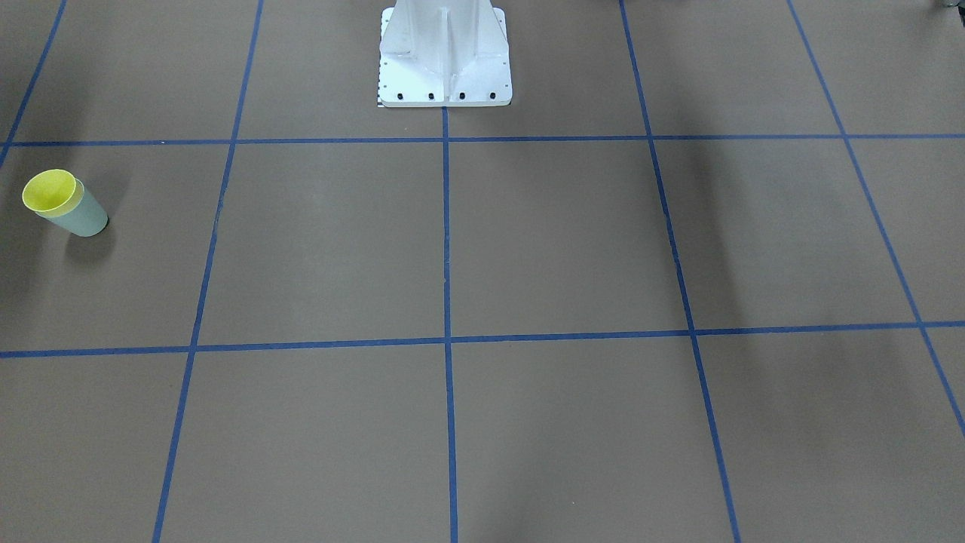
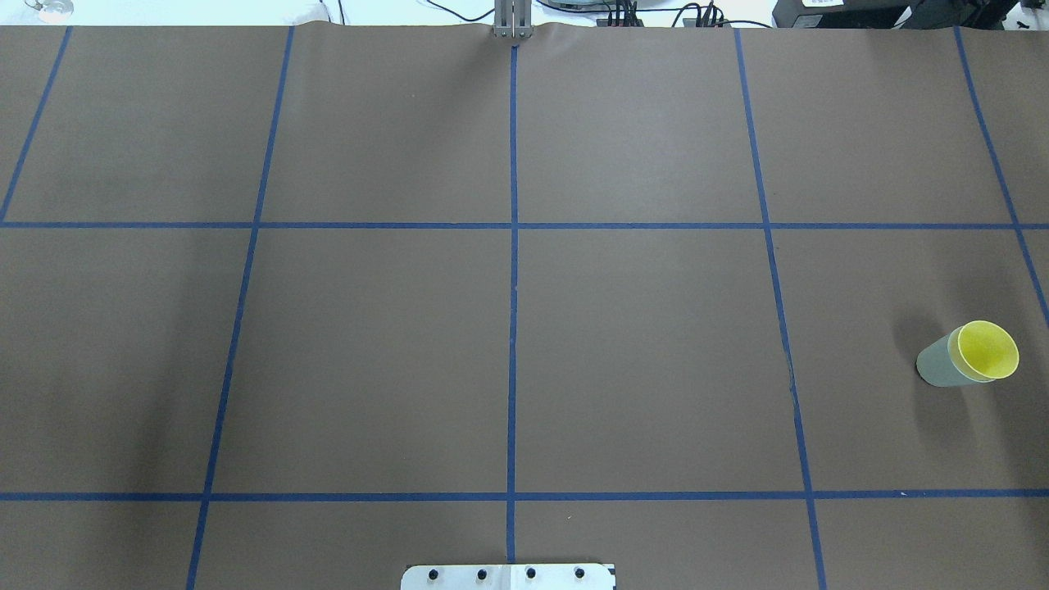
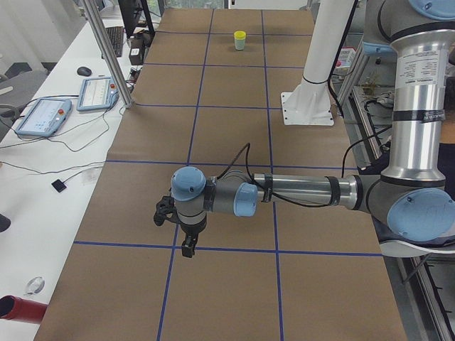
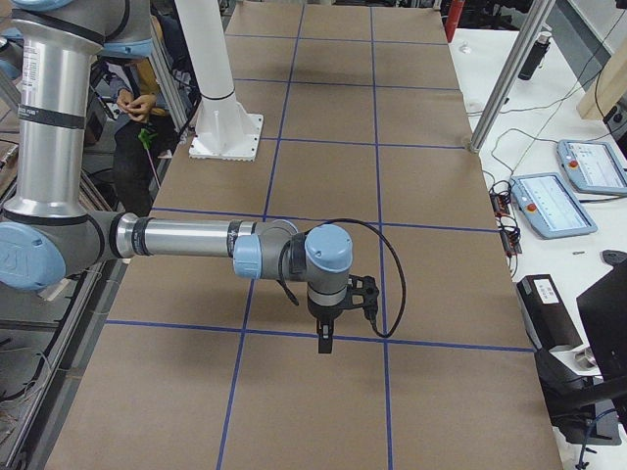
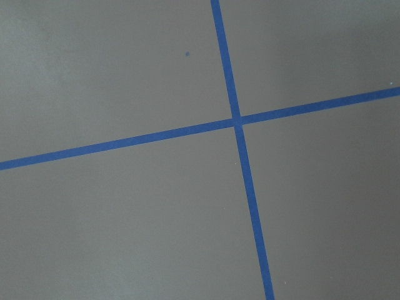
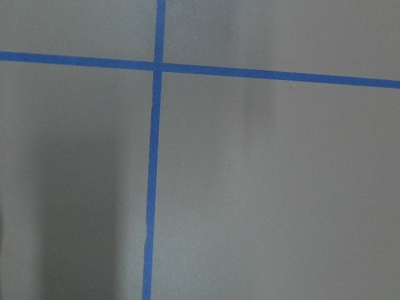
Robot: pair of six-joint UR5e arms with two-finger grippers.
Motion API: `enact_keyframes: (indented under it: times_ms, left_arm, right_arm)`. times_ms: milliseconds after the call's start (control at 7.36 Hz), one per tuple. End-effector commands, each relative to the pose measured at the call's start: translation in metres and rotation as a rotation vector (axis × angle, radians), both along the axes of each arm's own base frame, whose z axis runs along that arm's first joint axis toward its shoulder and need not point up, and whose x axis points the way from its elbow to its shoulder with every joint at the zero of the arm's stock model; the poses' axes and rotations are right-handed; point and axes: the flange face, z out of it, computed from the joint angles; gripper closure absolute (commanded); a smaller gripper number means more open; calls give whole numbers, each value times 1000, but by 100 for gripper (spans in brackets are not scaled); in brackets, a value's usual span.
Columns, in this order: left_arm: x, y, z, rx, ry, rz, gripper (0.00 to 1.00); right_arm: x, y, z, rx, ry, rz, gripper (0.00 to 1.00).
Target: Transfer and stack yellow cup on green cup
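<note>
The yellow cup (image 1: 48,190) sits nested inside the green cup (image 1: 84,215), and the pair stands upright on the brown table at the robot's far right. The overhead view shows the yellow cup (image 2: 987,350) inside the green cup (image 2: 934,366) near the right edge. In the exterior left view the stacked cups (image 3: 240,40) are small at the far end. My left gripper (image 3: 186,249) hangs high over the table's left end, far from the cups. My right gripper (image 4: 324,345) hangs over the right part. Both show only in side views, so I cannot tell whether they are open or shut.
The white robot base (image 1: 445,60) stands at the table's robot-side edge. Blue tape lines grid the brown table (image 2: 639,360). Tablets (image 3: 43,117) and cables lie on the white bench beside it. A metal post (image 3: 106,53) stands at the far edge.
</note>
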Motion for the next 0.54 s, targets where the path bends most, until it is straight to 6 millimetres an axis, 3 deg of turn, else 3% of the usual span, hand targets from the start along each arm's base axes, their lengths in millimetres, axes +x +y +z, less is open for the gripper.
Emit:
enact_keyframes:
  times_ms: [0, 407]
  left_arm:
    - [1, -1, -6, 17, -5, 2, 0]
    - [0, 6, -16, 35, -4, -2, 0]
  right_arm:
    - [0, 0, 0, -1, -1, 0, 0]
    - [0, 2, 2, -6, 1, 0, 0]
